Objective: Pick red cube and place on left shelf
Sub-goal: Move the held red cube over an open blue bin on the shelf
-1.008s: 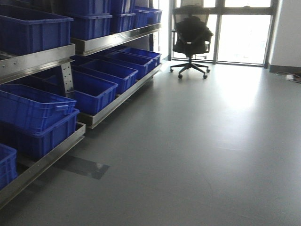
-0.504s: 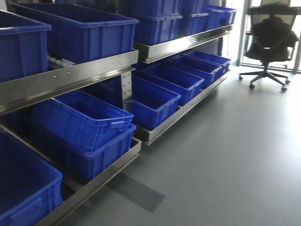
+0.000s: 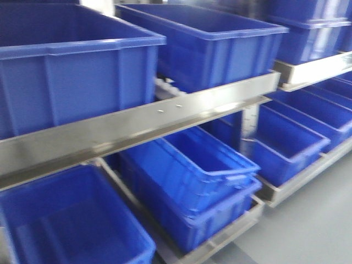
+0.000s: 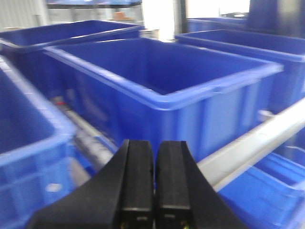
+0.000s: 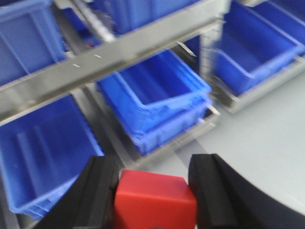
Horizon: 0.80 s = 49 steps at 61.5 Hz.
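The red cube (image 5: pixel 155 200) sits between the two black fingers of my right gripper (image 5: pixel 155 191), which is shut on it, in the air in front of the lower tiers. The left shelf (image 3: pixel 165 118) is a steel rack with slanted tiers and large blue crates (image 3: pixel 71 71); it fills the front view and also shows in the right wrist view (image 5: pixel 109 55). My left gripper (image 4: pixel 154 152) is shut and empty, its fingers pressed together, level with the rims of the upper-tier blue crates (image 4: pixel 162 81). Neither gripper shows in the front view.
Grey floor (image 3: pixel 324 220) shows at the lower right of the front view and lies under my right gripper (image 5: pixel 257 138). Stacked blue crates (image 3: pixel 198 176) fill the lower tier. A steel upright (image 3: pixel 248 124) stands between the rack bays.
The view has swung left and closer to the rack. The office chair and windows have left the picture, and the crates now fill it.
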Tool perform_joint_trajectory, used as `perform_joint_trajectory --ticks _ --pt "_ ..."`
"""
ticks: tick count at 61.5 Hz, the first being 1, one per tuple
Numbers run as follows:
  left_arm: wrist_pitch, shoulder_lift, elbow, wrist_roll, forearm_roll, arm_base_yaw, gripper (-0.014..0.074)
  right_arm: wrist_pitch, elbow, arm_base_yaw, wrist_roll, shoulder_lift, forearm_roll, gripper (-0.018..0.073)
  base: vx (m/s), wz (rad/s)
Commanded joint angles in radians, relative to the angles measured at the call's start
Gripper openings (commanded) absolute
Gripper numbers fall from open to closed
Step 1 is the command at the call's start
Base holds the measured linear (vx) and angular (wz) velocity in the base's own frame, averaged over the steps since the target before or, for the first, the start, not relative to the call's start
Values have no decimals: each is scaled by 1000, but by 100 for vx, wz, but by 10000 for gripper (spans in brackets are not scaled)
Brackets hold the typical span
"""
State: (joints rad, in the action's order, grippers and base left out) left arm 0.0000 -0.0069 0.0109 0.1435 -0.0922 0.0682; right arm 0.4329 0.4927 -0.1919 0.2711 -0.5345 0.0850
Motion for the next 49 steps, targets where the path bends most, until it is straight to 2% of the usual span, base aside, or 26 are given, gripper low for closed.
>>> perform_joint_trajectory --ticks 1,28,49 --pt "-83 7 22 1 -6 4 106 -84 28 -2 -2 -2 9 60 35 72" --pt "-83 7 22 1 -6 4 106 -84 28 -2 -2 -2 9 60 27 70" --pt "-83 7 22 1 -6 4 106 -84 28 -2 -2 -2 9 60 15 44"
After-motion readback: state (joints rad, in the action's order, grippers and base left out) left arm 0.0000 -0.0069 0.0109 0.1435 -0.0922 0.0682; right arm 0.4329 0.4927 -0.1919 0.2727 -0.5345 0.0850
